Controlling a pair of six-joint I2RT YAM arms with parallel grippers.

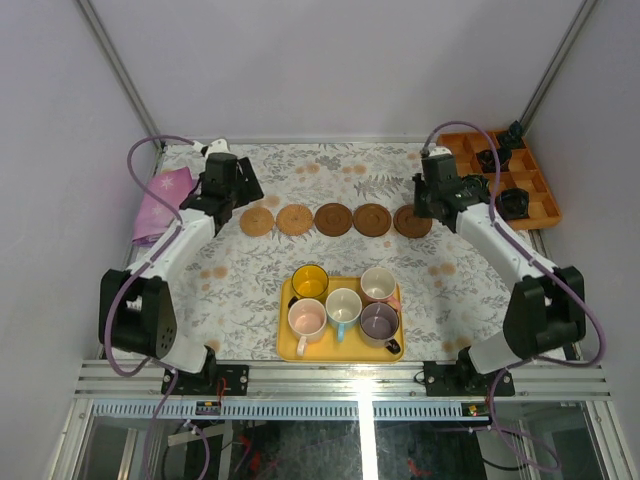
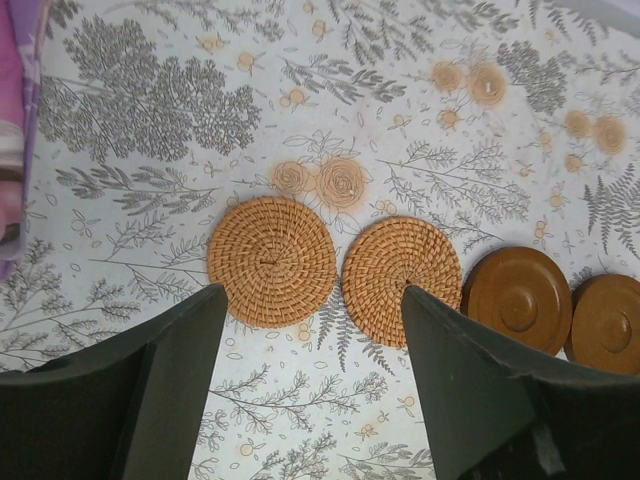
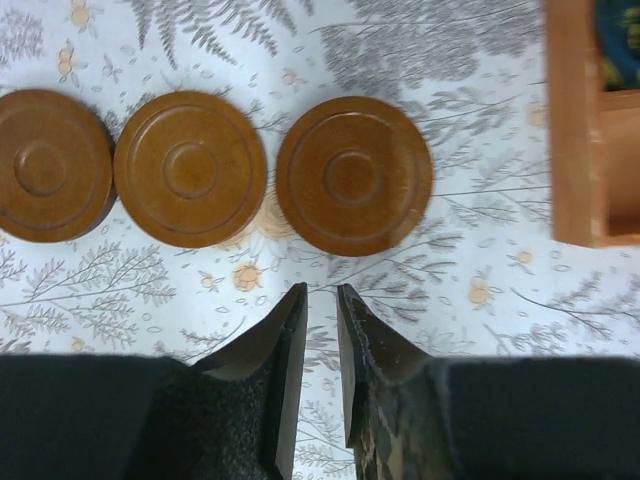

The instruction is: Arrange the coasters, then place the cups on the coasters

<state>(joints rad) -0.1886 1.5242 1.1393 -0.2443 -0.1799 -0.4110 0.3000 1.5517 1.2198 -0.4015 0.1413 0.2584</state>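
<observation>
Five coasters lie in a row across the table: two woven tan ones [image 1: 257, 221] [image 1: 294, 219] and three dark brown ones [image 1: 333, 219] [image 1: 372, 219] [image 1: 412, 221]. My left gripper [image 1: 238, 196] hovers open just near of the tan coasters [image 2: 272, 261] [image 2: 402, 280], its jaws wide and empty [image 2: 313, 292]. The right gripper [image 1: 426, 203] hangs just near of the rightmost brown coaster [image 3: 354, 175], its jaws a narrow gap apart with nothing between [image 3: 321, 290]. The yellow [image 1: 310, 281], salmon [image 1: 379, 284], white-and-blue [image 1: 343, 305], pale pink [image 1: 306, 318] and purple-grey [image 1: 379, 322] cups stand on a yellow tray [image 1: 285, 345].
An orange compartment tray [image 1: 545, 200] [image 3: 570, 130] with small black objects sits at the back right, its edge close to the right gripper. A purple cloth [image 1: 160, 203] lies at the left edge of the table.
</observation>
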